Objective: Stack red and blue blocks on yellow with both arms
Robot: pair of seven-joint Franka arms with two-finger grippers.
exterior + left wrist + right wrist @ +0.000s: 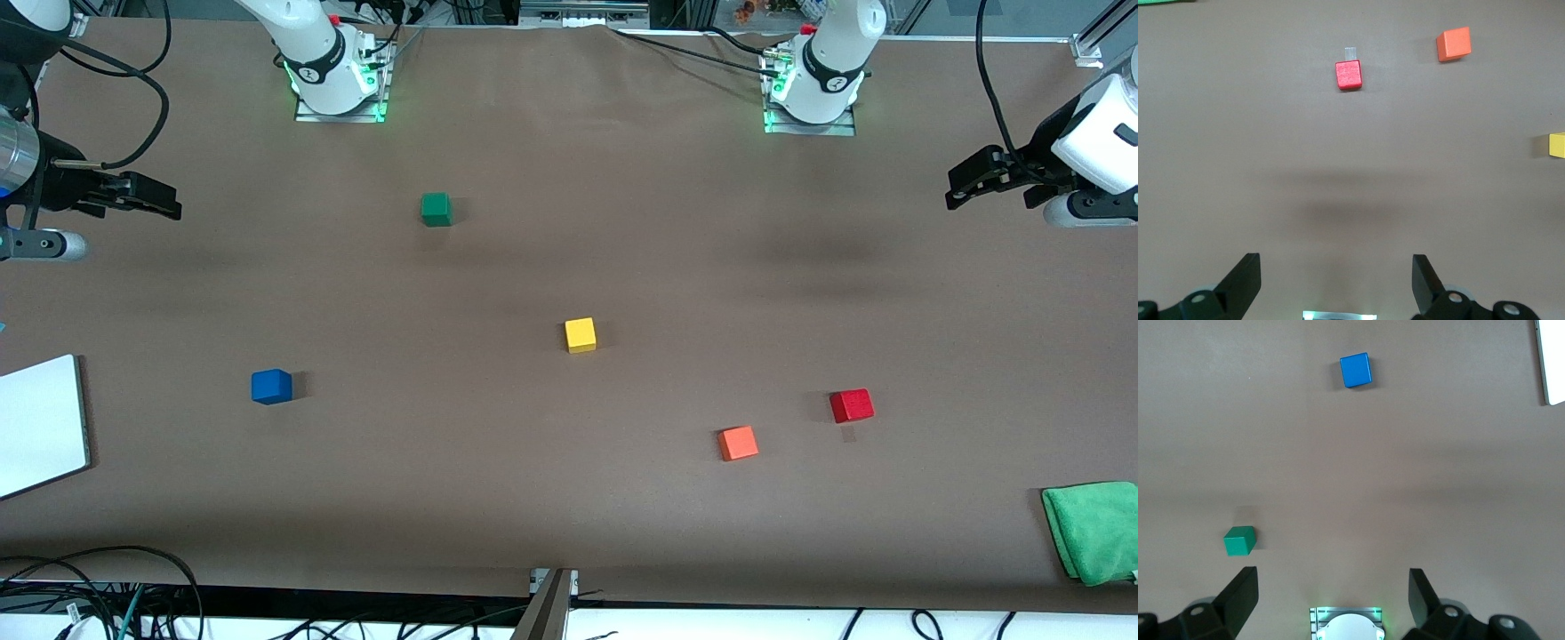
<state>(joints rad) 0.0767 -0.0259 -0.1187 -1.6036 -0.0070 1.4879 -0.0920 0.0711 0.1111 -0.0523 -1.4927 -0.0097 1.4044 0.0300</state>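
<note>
The yellow cube (581, 335) sits near the table's middle; it also shows at the edge of the left wrist view (1557, 145). The red cube (852, 405) lies toward the left arm's end, nearer the front camera, and shows in the left wrist view (1349, 75). The blue cube (271, 387) lies toward the right arm's end and shows in the right wrist view (1356, 371). My left gripper (965, 185) hangs open and empty, high over the left arm's end of the table. My right gripper (160, 200) hangs open and empty, high over the right arm's end.
An orange cube (738, 443) lies beside the red cube, slightly nearer the front camera. A green cube (436, 209) lies near the right arm's base. A white board (40, 425) and a green cloth (1093, 529) lie at the table's two ends.
</note>
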